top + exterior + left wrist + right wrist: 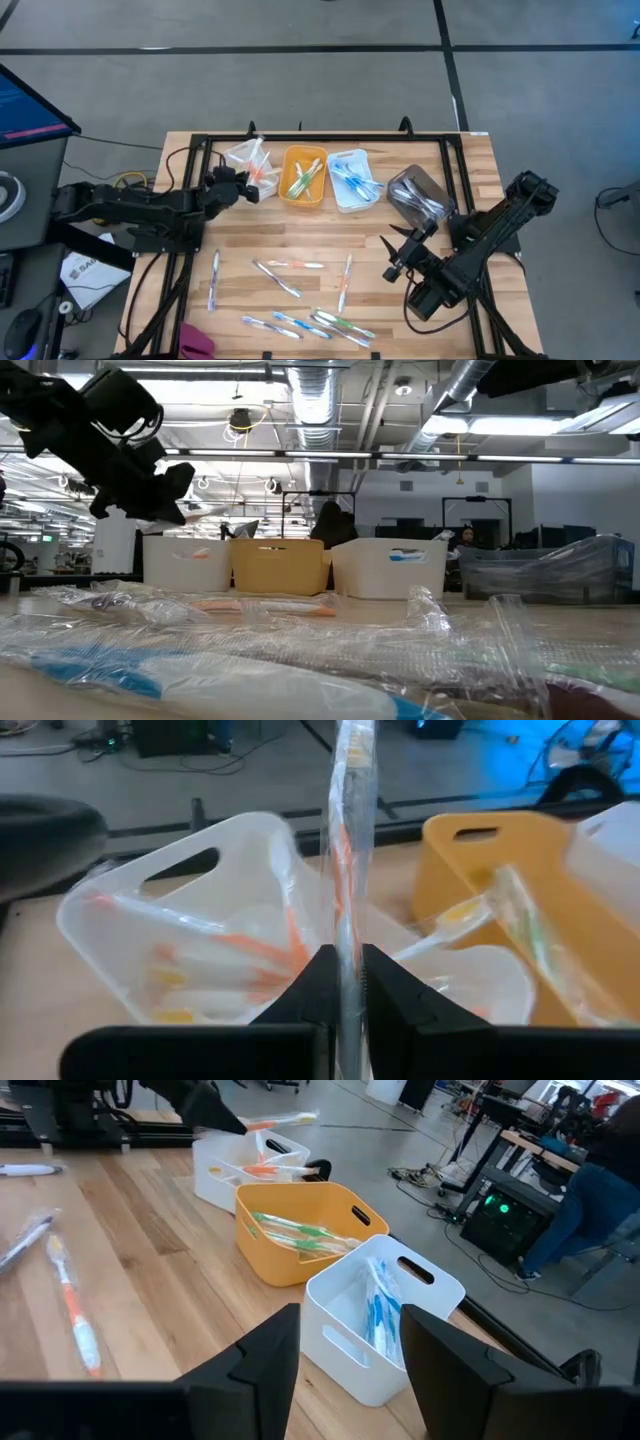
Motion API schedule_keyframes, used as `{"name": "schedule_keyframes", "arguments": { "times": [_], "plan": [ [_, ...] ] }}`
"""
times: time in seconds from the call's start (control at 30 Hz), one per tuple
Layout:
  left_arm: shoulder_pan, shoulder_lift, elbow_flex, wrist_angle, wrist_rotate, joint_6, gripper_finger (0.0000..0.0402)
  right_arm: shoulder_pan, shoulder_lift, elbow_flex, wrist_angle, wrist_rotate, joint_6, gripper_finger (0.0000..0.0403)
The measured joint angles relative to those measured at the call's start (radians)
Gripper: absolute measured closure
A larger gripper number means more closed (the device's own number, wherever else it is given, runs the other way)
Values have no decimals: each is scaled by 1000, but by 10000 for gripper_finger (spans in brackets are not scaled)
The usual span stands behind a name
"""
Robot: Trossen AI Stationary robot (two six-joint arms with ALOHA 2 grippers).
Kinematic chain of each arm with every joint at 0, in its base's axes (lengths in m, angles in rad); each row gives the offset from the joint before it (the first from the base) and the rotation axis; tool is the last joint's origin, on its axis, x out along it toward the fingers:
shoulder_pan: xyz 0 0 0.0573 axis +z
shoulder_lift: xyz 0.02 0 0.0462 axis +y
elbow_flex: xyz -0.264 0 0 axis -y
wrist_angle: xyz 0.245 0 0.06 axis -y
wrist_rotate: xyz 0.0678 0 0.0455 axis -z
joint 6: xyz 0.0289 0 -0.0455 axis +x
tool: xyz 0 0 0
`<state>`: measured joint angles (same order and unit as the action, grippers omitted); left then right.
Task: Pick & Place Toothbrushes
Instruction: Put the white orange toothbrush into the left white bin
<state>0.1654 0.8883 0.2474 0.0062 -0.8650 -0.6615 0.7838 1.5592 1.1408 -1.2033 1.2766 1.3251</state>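
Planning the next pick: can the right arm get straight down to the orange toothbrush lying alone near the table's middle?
Probably yes. The right pincer stands open and empty, beside the orange toothbrush, which lies apart from the other brushes with nothing over it. The left pincer is away over the clear bin.

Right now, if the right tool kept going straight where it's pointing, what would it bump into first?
Probably the white bin holding blue toothbrushes. In the right wrist view it sits straight ahead between the open fingers of the right tool. The yellow bin lies beyond it. Depth is hard to judge, so that's a guess.
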Motion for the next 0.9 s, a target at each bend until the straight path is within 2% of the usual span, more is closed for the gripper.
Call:
{"name": "schedule_keyframes", "arguments": {
  "times": [0.17, 0.3, 0.5, 0.7, 0.9],
  "plan": [
    [0, 2, 0, 19, 8, -3, 386, -20, 0, 0, 6, -10, 0, 234],
    [31, 28, 1, 26, 14, -91, 385, -30, 0, 0, 8, -24, 0, 236],
    [97, 126, 0, 81, 129, -126, 384, -30, 0, 0, 11, -27, 0, 238],
    [98, 209, 5, 121, 121, -124, 382, -36, 0, 0, 17, -26, -49, 239],
    [88, 192, 3, 109, 134, -121, 372, -41, 0, 0, 17, -26, -50, 239]
  ]
}}
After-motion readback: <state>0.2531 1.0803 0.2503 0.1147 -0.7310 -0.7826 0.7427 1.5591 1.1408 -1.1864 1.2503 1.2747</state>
